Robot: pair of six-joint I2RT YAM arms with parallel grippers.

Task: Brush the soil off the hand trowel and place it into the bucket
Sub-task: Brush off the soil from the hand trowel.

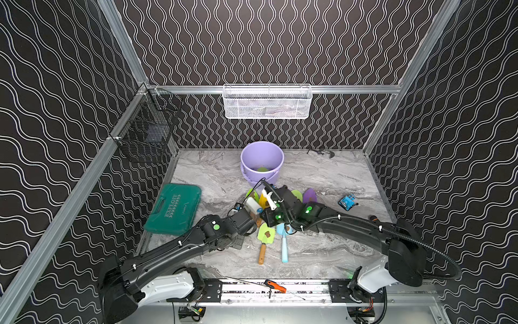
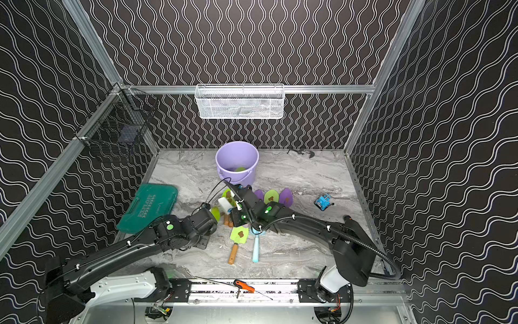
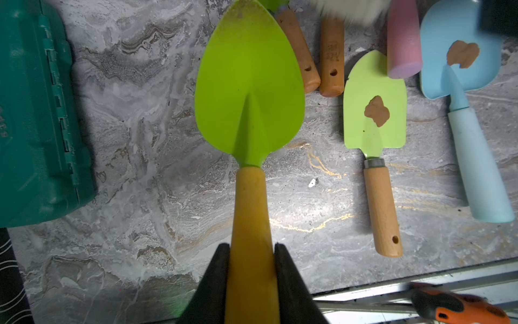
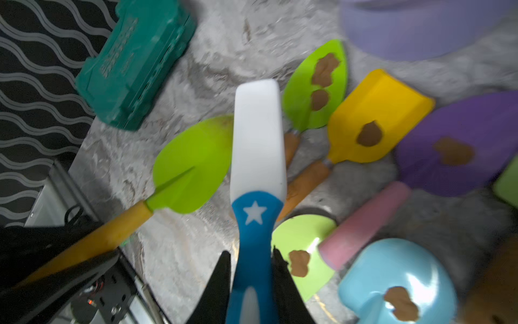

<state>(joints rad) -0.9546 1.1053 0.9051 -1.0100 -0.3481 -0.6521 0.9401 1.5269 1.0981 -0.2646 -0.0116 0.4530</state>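
The trowel (image 3: 249,84), with a pointed bright green blade and a yellow handle, is held out over the marble table (image 3: 140,168) near its middle. It is in front of the bucket (image 1: 252,157) and well apart from it. The blade face looks clean, save for a faint dusty tinge near the tip.

The left gripper (image 3: 251,248) is clamped narrow on the yellow handle, with a black finger pressed to each side. The right gripper (image 4: 251,254) is closed the same way around the blue handle of a brush (image 4: 258,134). The brush's white head lies beside the green blade, with a gap between them.

Brown soil (image 3: 377,110) sits in clumps on the other trowels lying just beside:
- a square green trowel (image 3: 364,134)
- a blue trowel (image 3: 443,33)
- a yellow trowel (image 4: 378,106)
- a purple trowel (image 4: 462,126)

The lilac bucket stands upright at the back of the table with something green at its bottom. A teal case (image 1: 173,209) lies closed beside the left arm.
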